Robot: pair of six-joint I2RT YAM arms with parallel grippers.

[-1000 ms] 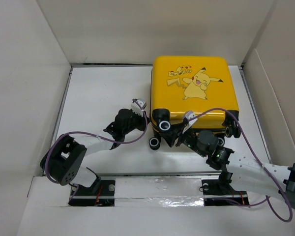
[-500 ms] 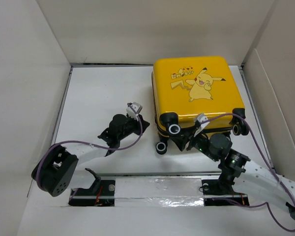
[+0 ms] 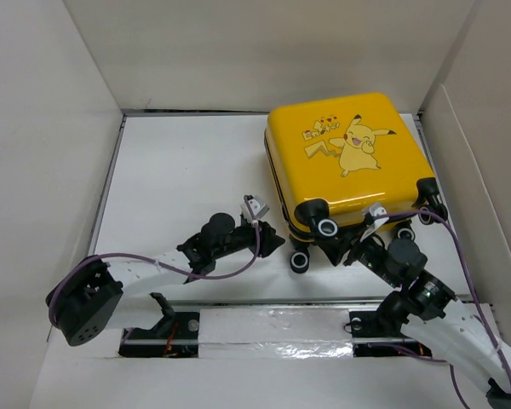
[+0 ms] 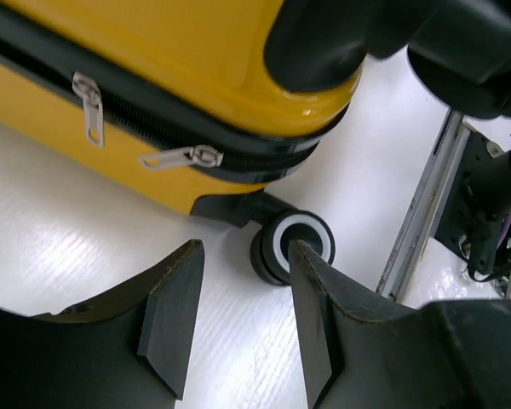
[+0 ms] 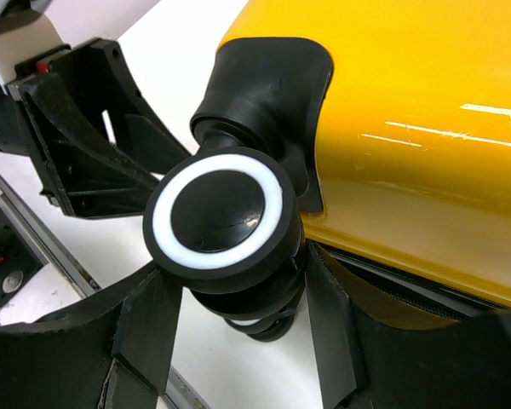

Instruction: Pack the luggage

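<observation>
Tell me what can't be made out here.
Suitcase contents: every view, it is zipped shut.
Right gripper grip: right wrist view, a wheel covers its fingertips; top view, too small.
Rest of the suitcase: left wrist view, cut off by the top edge.

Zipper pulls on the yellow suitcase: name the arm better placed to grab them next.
Left: the left gripper is open, facing the zipper pulls; the right gripper is closed around a wheel.
</observation>
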